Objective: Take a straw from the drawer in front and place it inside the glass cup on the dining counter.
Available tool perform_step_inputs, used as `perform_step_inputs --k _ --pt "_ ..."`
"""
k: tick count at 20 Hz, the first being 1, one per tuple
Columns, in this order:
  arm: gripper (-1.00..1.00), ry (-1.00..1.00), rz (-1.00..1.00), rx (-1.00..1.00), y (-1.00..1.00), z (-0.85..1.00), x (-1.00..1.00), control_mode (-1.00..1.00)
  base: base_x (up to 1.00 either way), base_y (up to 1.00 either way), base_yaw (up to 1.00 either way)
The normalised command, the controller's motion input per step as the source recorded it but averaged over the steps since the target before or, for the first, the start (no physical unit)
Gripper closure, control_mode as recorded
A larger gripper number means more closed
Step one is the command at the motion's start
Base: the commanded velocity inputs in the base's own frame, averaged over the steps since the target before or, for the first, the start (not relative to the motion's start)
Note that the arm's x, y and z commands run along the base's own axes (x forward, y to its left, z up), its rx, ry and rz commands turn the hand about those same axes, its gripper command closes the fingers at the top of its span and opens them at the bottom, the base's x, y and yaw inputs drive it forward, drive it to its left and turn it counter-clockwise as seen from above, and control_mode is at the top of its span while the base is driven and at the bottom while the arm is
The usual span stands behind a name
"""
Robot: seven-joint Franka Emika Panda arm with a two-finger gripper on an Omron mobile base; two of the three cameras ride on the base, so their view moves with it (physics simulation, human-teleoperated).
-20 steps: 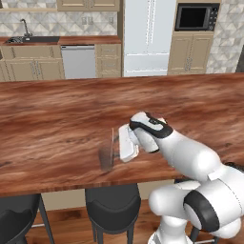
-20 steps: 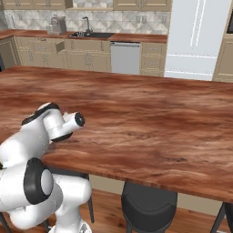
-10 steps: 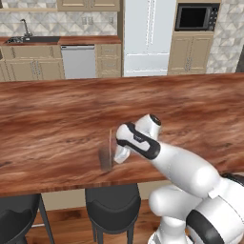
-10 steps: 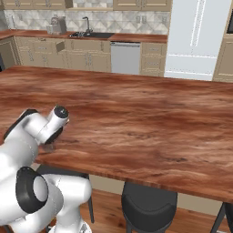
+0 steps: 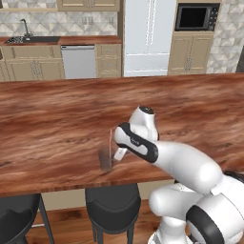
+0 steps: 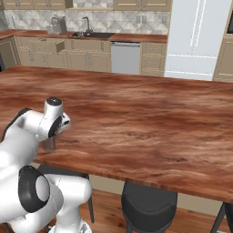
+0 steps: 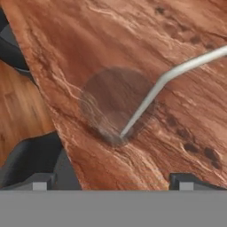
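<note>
The glass cup (image 5: 105, 157) stands near the front edge of the dining counter (image 5: 52, 128), and it also shows just under my hand (image 6: 49, 144). The straw (image 5: 111, 141) stands in it and leans against the rim. From above, the straw (image 7: 150, 95) runs from the bottom of the cup (image 7: 108, 99) out over the wood, bent partway along. My gripper (image 7: 113, 181) hovers over the cup, open, with nothing between its fingertips (image 7: 42, 181). In the left base view the gripper (image 5: 117, 153) sits right beside the cup. The drawer is out of view.
Dark round stools (image 5: 112, 206) (image 6: 148, 203) stand under the counter's front edge, with wooden floor (image 7: 17, 111) below. Behind the counter (image 6: 145, 123) are beige cabinets, a sink (image 6: 93, 34), a dishwasher (image 5: 79, 61) and a white fridge (image 5: 149, 35).
My wrist has turned and the arm has swung slightly over the cup. The straw stays in the cup and the jaws stay open.
</note>
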Motion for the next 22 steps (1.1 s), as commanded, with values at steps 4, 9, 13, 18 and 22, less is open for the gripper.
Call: perform_step_inputs --k 4,9,13,18,22 --pt "-1.0 0.27 -0.15 -0.06 -0.24 0.3 -0.52 -1.0 0.0 0.0 0.0" --pt "-1.0 0.22 -0.15 -0.06 -0.21 0.27 -0.71 -1.0 0.0 0.0 0.0" --pt "-1.0 0.13 -0.14 -0.06 -0.2 0.2 -0.82 -1.0 0.0 0.0 0.0" --pt "-1.0 -0.07 -0.11 -0.18 -0.07 0.11 -0.54 -1.0 0.0 0.0 0.0" --pt "-1.0 -0.18 -0.12 -0.21 -0.06 0.04 -0.27 -1.0 0.0 0.0 0.0"
